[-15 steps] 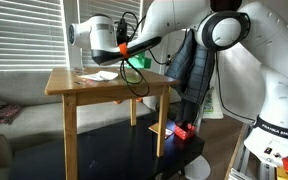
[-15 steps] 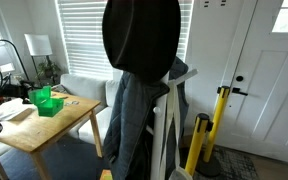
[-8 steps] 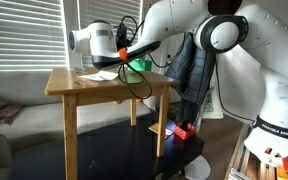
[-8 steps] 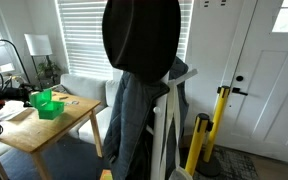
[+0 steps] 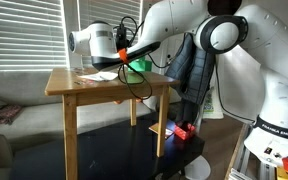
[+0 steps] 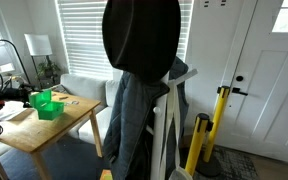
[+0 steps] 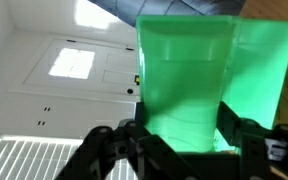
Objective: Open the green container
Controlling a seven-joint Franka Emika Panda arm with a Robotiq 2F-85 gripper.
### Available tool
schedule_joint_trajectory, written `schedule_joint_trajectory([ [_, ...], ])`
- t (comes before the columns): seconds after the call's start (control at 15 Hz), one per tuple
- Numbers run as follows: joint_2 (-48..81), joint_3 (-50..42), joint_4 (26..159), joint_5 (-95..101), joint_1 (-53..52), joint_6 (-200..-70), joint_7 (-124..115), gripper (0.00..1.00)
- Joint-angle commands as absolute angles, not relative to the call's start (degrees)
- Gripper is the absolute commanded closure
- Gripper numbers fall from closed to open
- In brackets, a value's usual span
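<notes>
The green container (image 5: pixel 137 64) stands on the wooden table (image 5: pixel 104 86) and shows in both exterior views, its body bright green (image 6: pixel 47 105). My gripper (image 5: pixel 127 58) reaches it from the side (image 6: pixel 26 98). In the wrist view a green flap of the container (image 7: pixel 184 70) fills the middle of the picture, and my gripper (image 7: pixel 184 132) is shut on it, with a black finger (image 7: pixel 131 135) on either side. The container's inside is hidden.
White papers (image 5: pixel 96 74) lie on the table beside the container. A coat stand with a dark jacket (image 6: pixel 139 100) blocks much of an exterior view. A sofa (image 6: pixel 84 92), a lamp (image 6: pixel 37 45) and a white door (image 6: pixel 259 80) surround the table.
My wrist has sunk a little toward the table, and the green flap in my grip has come down with it. Over the last half second nothing has visibly moved.
</notes>
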State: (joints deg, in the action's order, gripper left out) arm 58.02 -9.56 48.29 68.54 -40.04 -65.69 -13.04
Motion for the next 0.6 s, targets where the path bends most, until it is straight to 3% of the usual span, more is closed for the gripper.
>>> schedule_joint_trajectory([
  [0.0, 58.5, -9.3, 47.5, 68.1, -40.2, -64.7, -11.6, 0.18],
  [0.07, 58.5, -9.3, 47.6, 68.2, -40.2, -64.7, -11.6, 0.08],
  [0.2, 58.4, -9.2, 47.6, 68.1, -40.2, -64.8, -11.4, 0.03],
  [0.53, 58.2, -8.9, 47.6, 68.1, -40.2, -64.9, -11.2, 0.05],
])
